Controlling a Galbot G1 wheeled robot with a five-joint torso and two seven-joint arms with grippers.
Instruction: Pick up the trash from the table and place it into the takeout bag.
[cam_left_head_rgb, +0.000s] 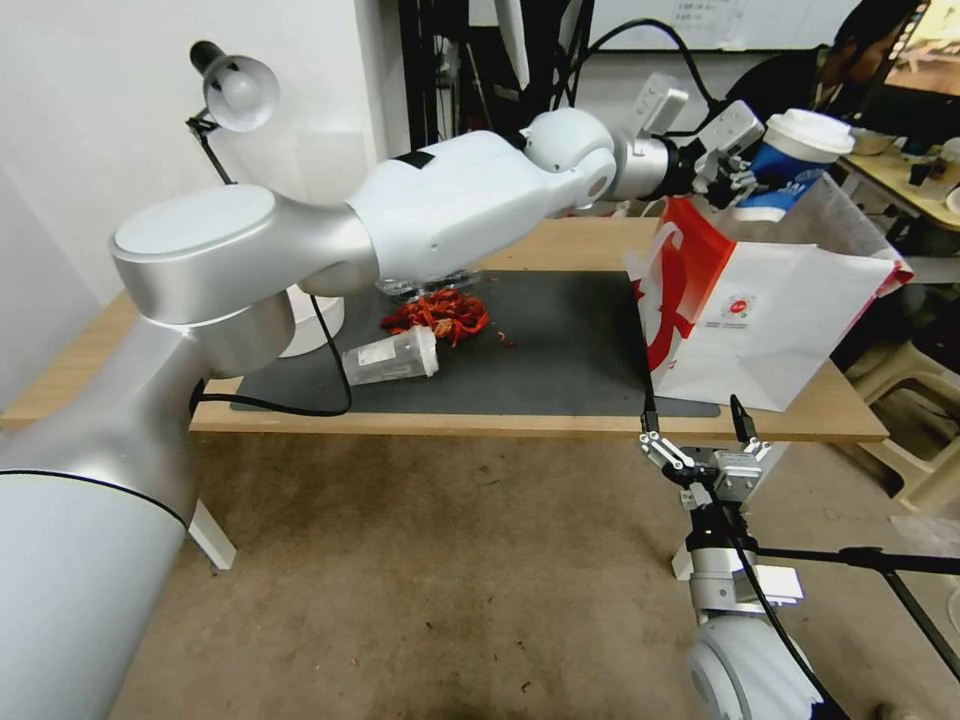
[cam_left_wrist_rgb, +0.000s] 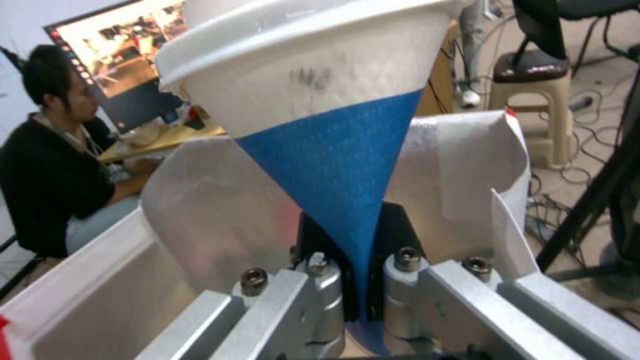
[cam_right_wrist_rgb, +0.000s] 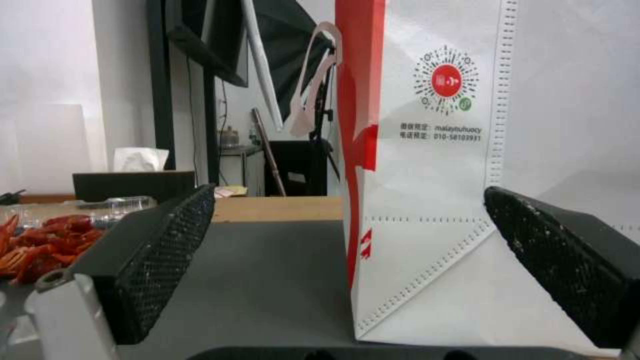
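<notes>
- We're gripping the blue cup (cam_left_head_rgb: 792, 160) in our left gripper (cam_left_head_rgb: 738, 172), jaws clamped on it, right above the open bag (cam_left_head_rgb: 770, 310).
- Our right gripper (cam_left_head_rgb: 700, 440) is sitting wide open at the table (cam_left_head_rgb: 560, 425) edge, near the bag.
- Shells (cam_left_head_rgb: 440, 312) and clear cup (cam_left_head_rgb: 392, 357) are lying on the mat (cam_left_head_rgb: 560, 340).

Place: looking like a robotics lab or test room inside an office.
Lighting gear: standing at the counter's (cam_left_head_rgb: 520, 425) far left, a clamp lamp (cam_left_head_rgb: 238, 90) on a thin stand.
Cabling: trailing across the bare floor (cam_left_head_rgb: 450, 580) and running along black tripod legs (cam_left_head_rgb: 880, 560).
Workstation: glowing behind the counter, a monitor (cam_left_wrist_rgb: 133, 55) on a desk.
Seating: sitting nearby, a beige plastic stool (cam_left_wrist_rgb: 533, 100).
</notes>
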